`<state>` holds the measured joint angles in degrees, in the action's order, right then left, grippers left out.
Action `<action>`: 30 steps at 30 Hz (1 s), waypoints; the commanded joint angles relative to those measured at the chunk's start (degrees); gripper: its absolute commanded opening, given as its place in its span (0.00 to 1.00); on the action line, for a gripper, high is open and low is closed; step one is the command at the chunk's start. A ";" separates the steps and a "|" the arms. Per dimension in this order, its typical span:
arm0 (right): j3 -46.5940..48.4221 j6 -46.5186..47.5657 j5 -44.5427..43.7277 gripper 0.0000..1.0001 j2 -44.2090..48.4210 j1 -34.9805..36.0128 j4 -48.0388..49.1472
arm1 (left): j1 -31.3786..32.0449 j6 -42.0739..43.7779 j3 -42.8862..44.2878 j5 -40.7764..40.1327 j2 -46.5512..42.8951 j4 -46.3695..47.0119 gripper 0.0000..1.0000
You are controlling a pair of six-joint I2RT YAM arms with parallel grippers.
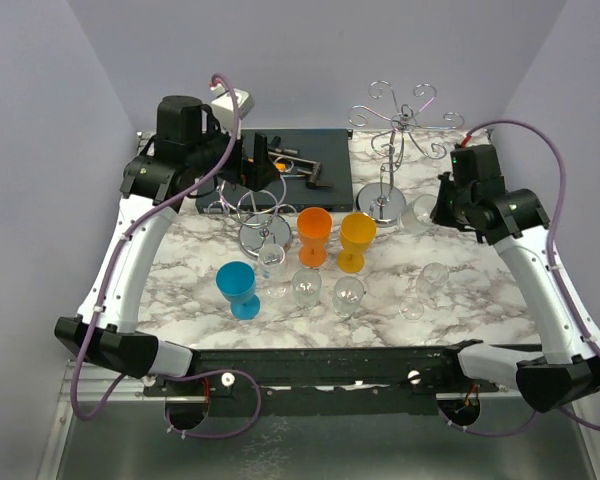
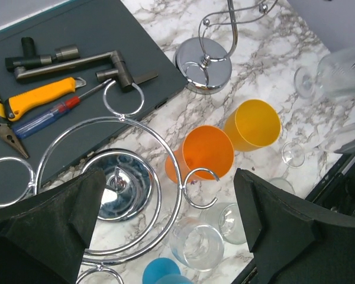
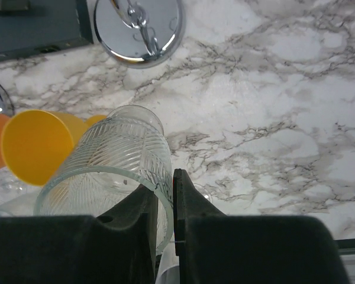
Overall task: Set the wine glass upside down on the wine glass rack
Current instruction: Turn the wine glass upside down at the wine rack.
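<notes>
My right gripper (image 3: 165, 195) is shut on the rim of a clear ribbed wine glass (image 3: 112, 160), one finger inside the bowl and one outside. It holds the glass tilted above the marble, in the top view (image 1: 417, 213) just right of the chrome base (image 1: 382, 200) of the right wine glass rack (image 1: 395, 130). That base also shows in the right wrist view (image 3: 139, 26). My left gripper (image 2: 168, 219) is open and empty, high above the ring arms (image 2: 112, 183) of the left rack (image 1: 260, 205).
On the marble stand an orange cup (image 1: 314, 236), a yellow cup (image 1: 357, 240), a blue goblet (image 1: 238, 288) and several clear glasses (image 1: 306, 287). A dark mat (image 1: 320, 150) with hand tools (image 2: 44, 94) lies at the back.
</notes>
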<state>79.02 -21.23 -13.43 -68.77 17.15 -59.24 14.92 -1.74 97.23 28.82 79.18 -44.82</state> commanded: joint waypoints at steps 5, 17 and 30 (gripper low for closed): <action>17.11 2.55 5.26 0.00 2.18 0.08 -6.96 | 7.35 1.47 7.54 -4.44 4.55 -4.64 0.99; 30.58 3.43 29.78 0.01 -5.55 0.08 2.76 | 16.84 3.35 13.14 -0.88 9.66 -5.28 0.99; 33.50 0.07 41.85 0.01 -11.24 0.07 13.48 | 17.97 -0.93 16.23 5.25 13.09 -3.42 0.98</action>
<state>111.81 -19.27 22.02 -81.03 17.15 -53.56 32.67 -0.27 111.28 31.48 91.66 -49.39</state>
